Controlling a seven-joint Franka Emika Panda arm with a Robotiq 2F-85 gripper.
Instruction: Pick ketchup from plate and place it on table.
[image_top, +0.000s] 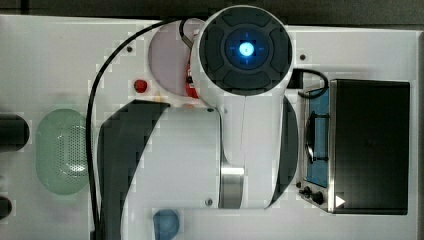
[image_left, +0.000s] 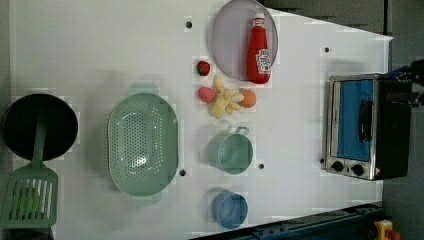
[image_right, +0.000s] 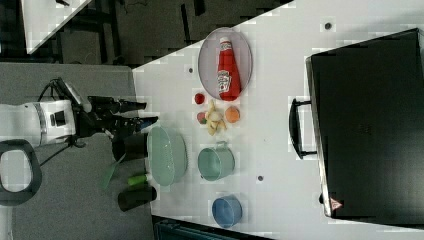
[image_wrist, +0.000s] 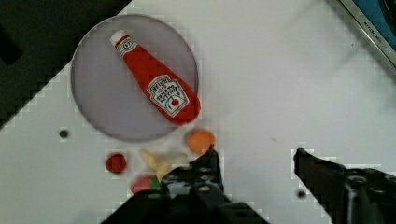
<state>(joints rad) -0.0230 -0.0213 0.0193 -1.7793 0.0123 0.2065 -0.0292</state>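
Note:
The red ketchup bottle (image_wrist: 156, 79) with its white cap and label lies flat on the round grey-lilac plate (image_wrist: 102, 93), cap toward the rim. The left view has the ketchup (image_left: 259, 50) on the plate (image_left: 230, 35) near the white table's (image_left: 100, 50) far edge, and the right view shows the same ketchup (image_right: 228, 67). My gripper (image_wrist: 257, 156) is open, high above the table, with nothing between its dark fingertips (image_wrist: 212, 161). The bottle lies well apart from them. In the top view my arm hides most of the bottle; a red sliver of ketchup (image_top: 190, 86) shows on the plate (image_top: 167, 50).
Beside the plate lie a small strawberry (image_left: 203, 68), another strawberry, a yellow banana bunch (image_left: 223, 100) and an orange (image_left: 247, 98). A pale-green perforated basket (image_left: 143, 145), a green mug (image_left: 232, 152), a blue cup (image_left: 229, 209) and a toaster oven (image_left: 362, 125) stand further off.

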